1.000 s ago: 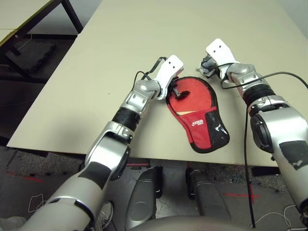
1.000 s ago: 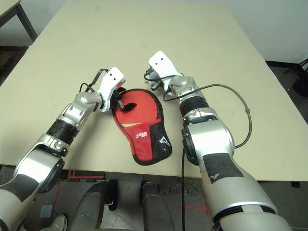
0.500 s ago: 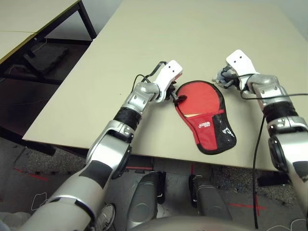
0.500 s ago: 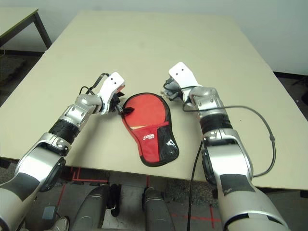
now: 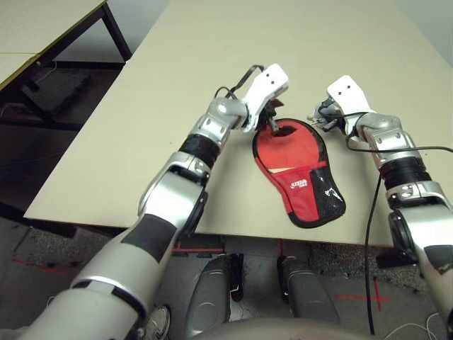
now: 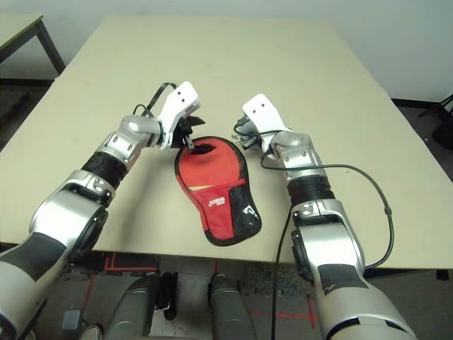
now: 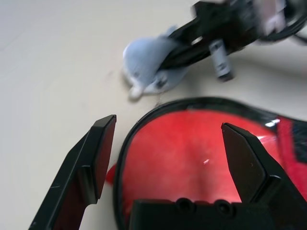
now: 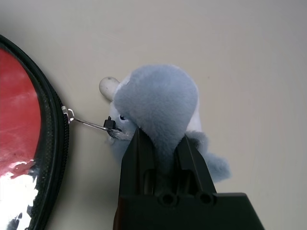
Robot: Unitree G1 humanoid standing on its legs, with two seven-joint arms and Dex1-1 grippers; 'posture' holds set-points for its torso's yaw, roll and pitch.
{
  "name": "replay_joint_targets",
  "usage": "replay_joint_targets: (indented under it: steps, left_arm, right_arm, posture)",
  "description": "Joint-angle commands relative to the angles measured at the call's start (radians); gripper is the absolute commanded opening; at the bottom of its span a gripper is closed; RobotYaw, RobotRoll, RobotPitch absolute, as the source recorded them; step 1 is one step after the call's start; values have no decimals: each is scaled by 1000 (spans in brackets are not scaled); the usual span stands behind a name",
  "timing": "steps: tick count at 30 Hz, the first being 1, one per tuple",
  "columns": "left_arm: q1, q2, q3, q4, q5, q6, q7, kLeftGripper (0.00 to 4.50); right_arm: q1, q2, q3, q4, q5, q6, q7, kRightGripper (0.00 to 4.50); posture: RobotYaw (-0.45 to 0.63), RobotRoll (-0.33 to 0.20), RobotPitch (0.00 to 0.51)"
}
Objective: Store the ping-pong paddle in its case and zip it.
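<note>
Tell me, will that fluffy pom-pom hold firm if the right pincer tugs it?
Probably not rigidly: the pale fluffy pom-pom looks soft and bulges around the right pincer. It joins the red fabric case by a thin metal link, so a tug likely pulls the zipper edge.

red case [image 5: 297, 173] flat on table [image 5: 177, 85]

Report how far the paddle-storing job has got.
Done: the ping-pong paddle lies inside the case, wood still showing through the clear window. In hand: the right hand is shut on the pom-pom chained to the zipper; the left hand hangs open over the case's round end. Left: closing the zip.
</note>
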Motion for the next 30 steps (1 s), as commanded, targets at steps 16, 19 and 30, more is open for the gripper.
replay_joint_targets:
  steps: [16,19,30]
  left_arm:
    - [75,-61,-100,188,171,225,4,4500]
    - [71,-75,-94,195,175,252,22,4500]
    - [69,-88,-98,202,184,272,32,4500]
  right_arm:
    - [16,7,38,27,-19,4,4,204]
    - [47,-15,33,-26,-18,17,18,204]
    - [376,-215,-22,-599,33,247,140,204]
  posture:
    - [-172,0,182]
    - [-170,0,183]
    - [-189,0,192]
